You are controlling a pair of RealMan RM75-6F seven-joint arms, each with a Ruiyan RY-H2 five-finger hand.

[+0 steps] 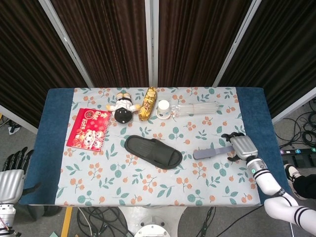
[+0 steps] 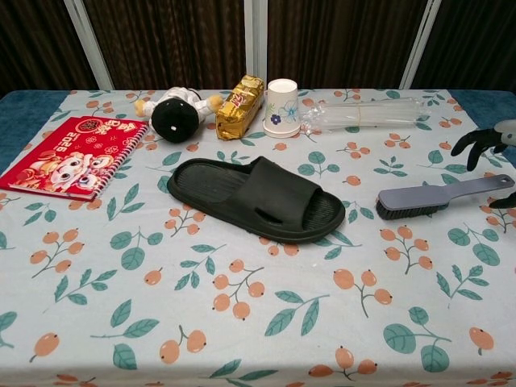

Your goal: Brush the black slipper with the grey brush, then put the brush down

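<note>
The black slipper (image 1: 153,151) (image 2: 255,198) lies flat at the table's middle, toe end toward the right. To its right lies the grey brush (image 1: 215,151) (image 2: 443,197), bristles down, with its handle pointing right. My right hand (image 1: 241,146) (image 2: 486,142) hovers at the handle's end, fingers spread and holding nothing; only its fingers show at the edge of the chest view. My left hand (image 1: 12,176) hangs off the table's left front corner, fingers apart and empty.
Along the back stand a red notebook (image 1: 90,129), a plush doll (image 1: 122,108), a gold snack pack (image 1: 147,103), a paper cup (image 1: 163,109) and a clear plastic bag of straws. A floral cloth (image 1: 148,187) covers the table.
</note>
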